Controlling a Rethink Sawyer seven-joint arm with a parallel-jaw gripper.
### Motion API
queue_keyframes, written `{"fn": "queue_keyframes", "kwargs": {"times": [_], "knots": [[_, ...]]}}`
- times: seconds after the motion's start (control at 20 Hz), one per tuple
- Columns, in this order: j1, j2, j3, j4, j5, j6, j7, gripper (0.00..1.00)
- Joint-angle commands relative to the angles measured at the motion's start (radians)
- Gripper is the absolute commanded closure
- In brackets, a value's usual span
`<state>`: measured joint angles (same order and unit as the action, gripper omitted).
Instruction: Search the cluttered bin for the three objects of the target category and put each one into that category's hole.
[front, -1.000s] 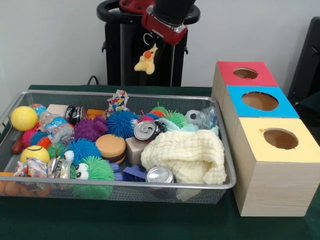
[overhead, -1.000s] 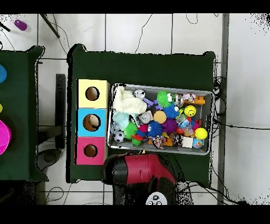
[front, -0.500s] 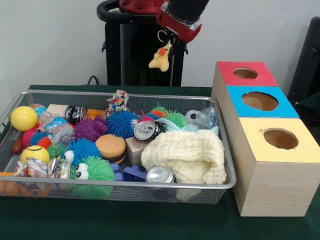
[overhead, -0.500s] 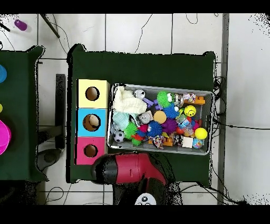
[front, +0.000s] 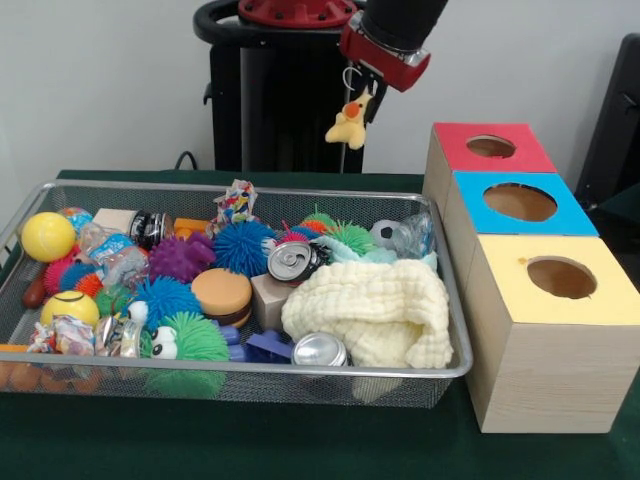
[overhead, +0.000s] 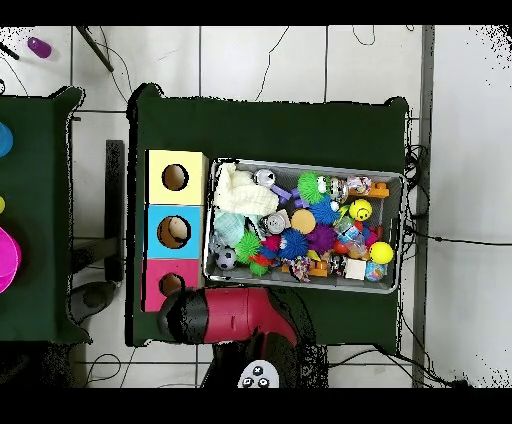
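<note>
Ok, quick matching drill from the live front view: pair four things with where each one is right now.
Things:
1. yellow duck toy
2. cream cloth
3. red-topped box
4. yellow ball

Places:
A. far left end of the bin
B. hanging from the gripper above the table, outside the bin
C. right part of the bin, beside a can
D. farthest of the three boxes in the row

Pairs: 1-B, 2-C, 3-D, 4-A
</note>
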<state>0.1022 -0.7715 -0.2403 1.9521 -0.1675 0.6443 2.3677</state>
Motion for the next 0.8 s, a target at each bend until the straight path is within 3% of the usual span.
{"fn": "queue_keyframes", "kwargs": {"times": [0.05,0.5,0.8], "knots": [[0.02,0.045,0.015,-0.073,0.101,0.071,0.222,1.0],[0.091,0.073,-0.04,-0.109,0.177,0.16,0.279,1.0],[0.116,0.089,-0.062,-0.131,0.205,0.206,0.264,1.0]]}}
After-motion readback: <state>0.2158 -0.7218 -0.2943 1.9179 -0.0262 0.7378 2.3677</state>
